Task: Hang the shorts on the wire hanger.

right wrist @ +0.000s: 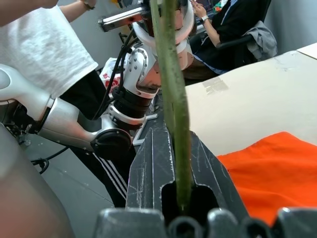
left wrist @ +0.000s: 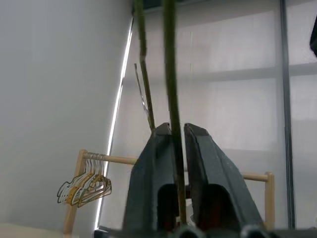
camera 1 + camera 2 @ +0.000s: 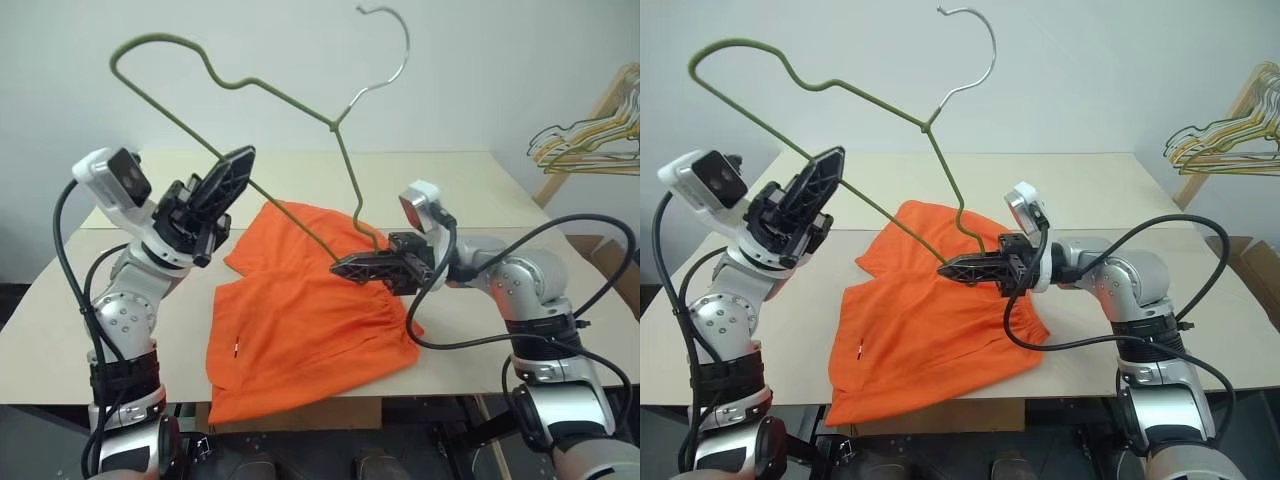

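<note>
The orange shorts point(image 3: 300, 330) lie flat on the table point(image 3: 450, 180), waistband towards my right, one leg hanging over the front edge. The wire hanger point(image 3: 333, 124) is held tilted in the air above them, hook uppermost. My right gripper point(image 3: 345, 268) points left just above the shorts and is shut on the hanger's lower wire point(image 1: 173, 99). My left gripper point(image 3: 238, 162) points up and to the right at the hanger's long straight wire point(image 2: 171, 74). This wire runs between its fingers point(image 2: 208, 168), which stand a slit apart.
A bunch of yellowish and green wire hangers point(image 3: 590, 140) hangs on a wooden rack at the far right. A person in a white shirt point(image 1: 44, 54) and a seated person point(image 1: 233, 25) are near the table, seen in the right wrist view.
</note>
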{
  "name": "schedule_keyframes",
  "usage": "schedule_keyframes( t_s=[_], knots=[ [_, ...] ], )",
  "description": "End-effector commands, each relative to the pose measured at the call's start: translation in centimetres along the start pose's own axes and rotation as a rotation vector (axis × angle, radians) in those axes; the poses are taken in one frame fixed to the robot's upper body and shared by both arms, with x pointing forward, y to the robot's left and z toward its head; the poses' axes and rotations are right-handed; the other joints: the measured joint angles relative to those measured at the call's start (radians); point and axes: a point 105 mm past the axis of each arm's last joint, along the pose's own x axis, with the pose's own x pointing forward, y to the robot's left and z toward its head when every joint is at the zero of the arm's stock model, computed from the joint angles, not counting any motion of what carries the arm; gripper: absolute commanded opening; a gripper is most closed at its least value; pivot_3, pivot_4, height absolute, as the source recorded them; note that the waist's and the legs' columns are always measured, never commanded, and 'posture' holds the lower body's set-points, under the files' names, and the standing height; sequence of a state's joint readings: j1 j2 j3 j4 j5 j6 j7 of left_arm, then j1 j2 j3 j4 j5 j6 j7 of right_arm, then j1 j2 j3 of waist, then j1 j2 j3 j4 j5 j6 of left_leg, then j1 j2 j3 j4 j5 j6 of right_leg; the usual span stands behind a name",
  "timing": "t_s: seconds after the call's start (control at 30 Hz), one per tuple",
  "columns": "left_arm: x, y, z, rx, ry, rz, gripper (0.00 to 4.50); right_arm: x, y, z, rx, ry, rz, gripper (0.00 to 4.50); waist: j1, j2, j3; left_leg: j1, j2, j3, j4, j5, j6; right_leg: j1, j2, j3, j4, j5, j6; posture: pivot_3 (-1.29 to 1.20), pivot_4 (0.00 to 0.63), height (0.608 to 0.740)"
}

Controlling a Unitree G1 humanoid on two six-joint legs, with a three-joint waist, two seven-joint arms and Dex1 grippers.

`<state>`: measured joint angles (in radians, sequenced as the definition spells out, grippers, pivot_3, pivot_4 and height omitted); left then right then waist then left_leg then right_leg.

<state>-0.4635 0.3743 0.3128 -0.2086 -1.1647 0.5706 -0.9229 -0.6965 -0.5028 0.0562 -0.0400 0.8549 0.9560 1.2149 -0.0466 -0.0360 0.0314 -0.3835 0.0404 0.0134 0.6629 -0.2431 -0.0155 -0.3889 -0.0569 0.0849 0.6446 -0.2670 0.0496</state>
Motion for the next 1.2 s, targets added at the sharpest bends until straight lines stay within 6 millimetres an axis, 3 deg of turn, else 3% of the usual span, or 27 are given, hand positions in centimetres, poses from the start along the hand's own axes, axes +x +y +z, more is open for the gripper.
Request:
schedule_keyframes(
  t_s=[0.03, 0.17, 0.3, 0.47, 0.6, 0.73, 0.93, 1.2],
  knots=[
    [-1.5, 1.5, -3.5, 0.011, 0.218, 0.116, 1.77, -1.1, 0.9, 2.9, -0.045, -0.122, 0.000, 0.00, 0.000, 0.000, 0.000, 0.000, 0.000, 0.000, 0.000, 0.000, 0.000, 0.000, 0.000, 0.000, 0.000, 0.000, 0.000, -0.02, 0.000, 0.740],
    [-6.5, 2.3, -10.4, 0.112, 0.703, 0.206, 3.05, -3.7, 0.5, 3.6, 0.002, -0.200, -0.108, 0.00, 0.000, 0.001, 0.000, 0.000, -0.001, 0.000, 0.000, 0.000, 0.000, 0.000, 0.000, 0.000, 0.000, 0.000, 0.000, -0.03, 0.000, 0.740],
    [-8.1, 1.0, -12.2, 0.145, 0.828, 0.158, 4.46, -8.0, 0.3, 1.0, 0.122, -0.141, -0.307, 0.00, 0.012, 0.001, 0.001, -0.003, 0.000, 0.000, 0.000, 0.000, 0.000, -0.001, -0.001, -0.002, -0.003, 0.000, 0.000, -0.03, 0.000, 0.740],
    [-7.4, -0.1, -11.9, 0.220, 0.863, 0.089, 4.49, -13.7, 1.4, -3.7, 0.350, -0.004, -0.546, 0.00, 0.017, 0.004, 0.002, -0.005, 0.000, 0.001, 0.000, 0.000, 0.000, -0.003, -0.002, -0.002, -0.004, 0.000, 0.000, -0.05, 0.000, 0.740],
    [-6.8, -0.7, -11.5, 0.228, 0.851, 0.049, 4.49, -16.6, 2.8, -5.4, 0.515, -0.017, -0.609, 0.00, -0.006, 0.006, 0.003, -0.002, 0.001, 0.002, 0.000, 0.000, 0.000, -0.001, 0.000, 0.000, -0.003, 0.000, 0.000, -0.08, 0.000, 0.740],
    [-6.9, -1.1, -11.7, 0.227, 0.893, -0.001, 4.49, -19.3, 4.2, -8.2, 0.825, -0.028, -0.644, 0.00, -0.022, 0.006, 0.003, 0.000, 0.001, 0.002, 0.000, 0.000, 0.000, 0.000, 0.001, 0.001, -0.003, -0.003, 0.003, -0.09, 0.000, 0.740],
    [-7.1, -1.2, -12.2, 0.234, 0.941, -0.031, 4.49, -22.1, 4.0, -11.0, 1.007, -0.016, -0.779, 0.00, -0.031, 0.006, 0.003, 0.000, 0.001, 0.004, 0.000, 0.000, 0.001, 0.000, 0.000, 0.002, -0.003, -0.003, 0.003, -0.10, 0.000, 0.740],
    [-7.4, -1.4, -12.4, 0.235, 0.964, -0.055, 4.49, -22.7, 3.3, -12.1, 1.011, 0.035, -0.790, 0.00, -0.035, 0.008, 0.003, 0.000, 0.001, 0.004, 0.000, -0.001, 0.001, 0.000, 0.000, 0.002, -0.003, -0.004, 0.003, -0.09, 0.000, 0.740]
  ],
)
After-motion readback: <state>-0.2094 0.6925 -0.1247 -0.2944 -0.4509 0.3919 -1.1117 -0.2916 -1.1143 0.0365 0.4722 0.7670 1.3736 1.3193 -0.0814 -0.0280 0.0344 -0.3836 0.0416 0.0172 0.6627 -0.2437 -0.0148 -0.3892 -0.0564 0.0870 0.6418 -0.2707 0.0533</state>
